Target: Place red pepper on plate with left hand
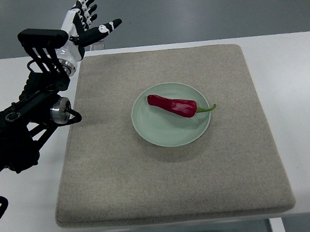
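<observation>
The red pepper [172, 107] is seen lying on the plate [151, 134], stem toward its right rim. The left hand [88, 21], fingers spread and empty, is held well beyond the plate, suggesting completed placement.

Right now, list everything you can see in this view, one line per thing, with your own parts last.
red pepper: one, red with a green stem, lying on the plate, stem end pointing right
plate: one, pale green, round, near the middle of the mat
mat: one, beige-grey, square, covering most of the table
table: one, white, under the mat
floor: grey, beyond the table's far edge
left arm: one, black, coming in from the left edge over the table's left side
left hand: one, white and black, fingers spread, holding nothing, above the table's far left corner
</observation>
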